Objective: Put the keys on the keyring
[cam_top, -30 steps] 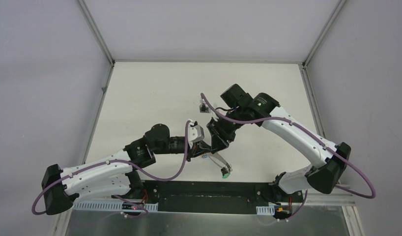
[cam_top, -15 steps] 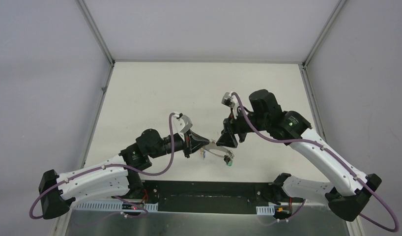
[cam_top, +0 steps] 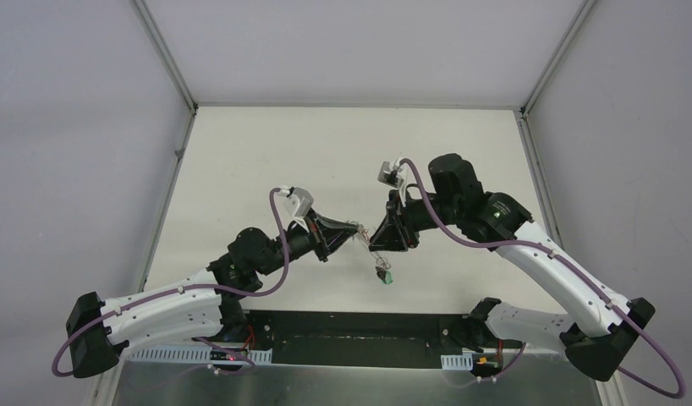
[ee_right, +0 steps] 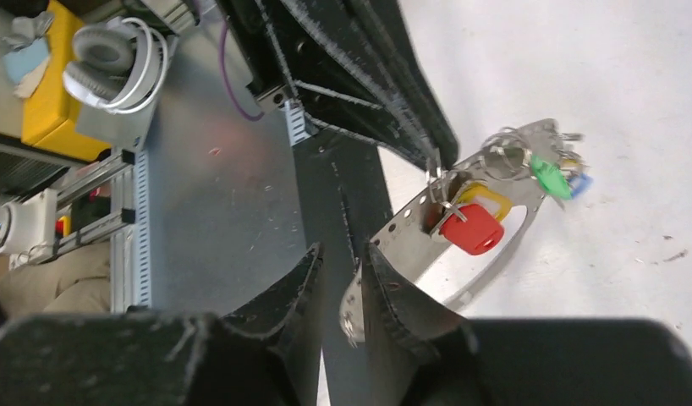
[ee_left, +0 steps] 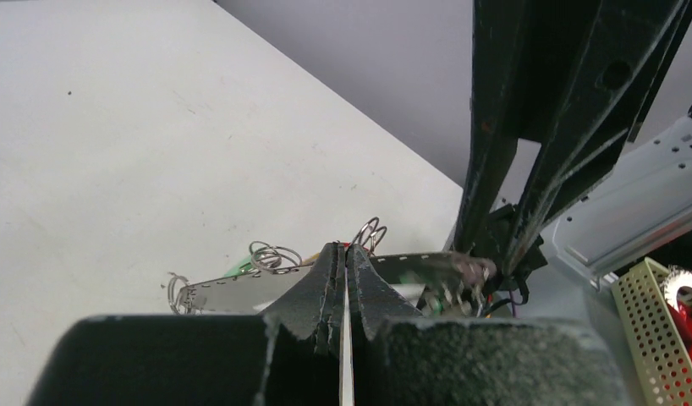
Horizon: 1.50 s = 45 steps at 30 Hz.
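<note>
The keyring (ee_right: 410, 222) hung above the table (cam_top: 258, 152) between the two claws, with red, yellow and green keys (ee_right: 471, 230) on its band. The left claw (ee_left: 344, 250) was closed on the band's edge. The right claw (ee_right: 341, 254) had its jaws a little apart around the band's end — whether it pinched, I cannot tell. A loose right grip could let the band swing and keys slide off. Both arms reached inward, claws nearly tip to tip.
</note>
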Each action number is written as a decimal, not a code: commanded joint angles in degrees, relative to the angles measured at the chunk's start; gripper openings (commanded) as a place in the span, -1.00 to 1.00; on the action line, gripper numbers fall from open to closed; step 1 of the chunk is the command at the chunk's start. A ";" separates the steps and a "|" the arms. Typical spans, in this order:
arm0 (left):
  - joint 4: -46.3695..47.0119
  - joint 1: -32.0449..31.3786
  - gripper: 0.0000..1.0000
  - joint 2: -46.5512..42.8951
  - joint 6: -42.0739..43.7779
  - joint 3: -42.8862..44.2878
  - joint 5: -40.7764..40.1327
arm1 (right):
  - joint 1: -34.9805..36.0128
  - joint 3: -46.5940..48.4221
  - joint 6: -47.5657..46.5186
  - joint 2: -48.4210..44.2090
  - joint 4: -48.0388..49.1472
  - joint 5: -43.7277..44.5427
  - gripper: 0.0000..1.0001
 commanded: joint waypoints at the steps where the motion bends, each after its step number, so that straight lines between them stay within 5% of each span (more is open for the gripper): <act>1: 10.41 -0.37 -1.00 -1.64 -3.01 -0.55 -3.76 | 0.09 -1.18 0.73 0.12 4.65 -8.13 -0.53; 14: 13.14 -0.38 -1.00 -0.19 -2.52 -1.82 -1.16 | 0.33 -4.20 4.06 -0.94 11.09 -7.40 -0.33; 26: 10.69 -0.36 -1.00 -0.76 0.39 -0.35 5.29 | 0.24 -6.23 1.15 -9.10 15.46 7.47 -0.23; 45: 13.85 -0.42 -1.00 0.33 -4.50 -1.34 5.22 | 0.26 -7.83 0.65 -3.28 20.08 -0.17 -0.34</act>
